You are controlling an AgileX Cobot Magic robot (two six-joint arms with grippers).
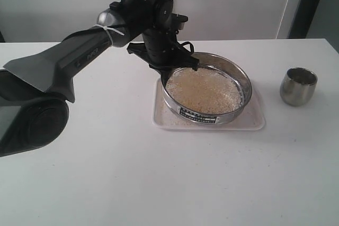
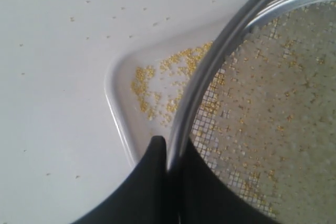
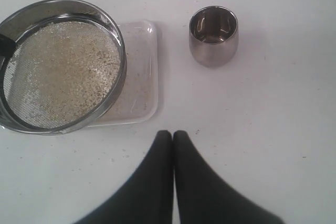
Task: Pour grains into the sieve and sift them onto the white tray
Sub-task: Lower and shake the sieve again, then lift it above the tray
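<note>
Left arm point(image 1: 79, 59): comes in from well left of the sieve point(image 1: 244, 80), forearm rising toward it, wrist bent so the gripper points down at the sieve's far-left rim.

Left gripper point(image 2: 169, 150): nearly closed, pinching the sieve's steel rim, with one black finger outside the wall and one inside over the mesh.

Sieve: over the white tray point(image 1: 251, 124), label on the near rim. I cannot tell whether it rests on the tray or hangs just above it.

Grains point(image 1: 204, 91): a pale layer covers most of the mesh. The left wrist view shows bare mesh beside the pinched rim. Small yellow grains lie on the tray's corner under that rim, and a few specks are scattered on the table point(image 1: 159, 183) beyond the tray.

Steel cup point(image 1: 298, 86): upright on the table, right of the sieve, well apart from the tray.

Right gripper point(image 3: 172, 137): not seen from the exterior view. In its own wrist view the fingers are pressed together, holding nothing, above bare table, apart from sieve and cup.
</note>
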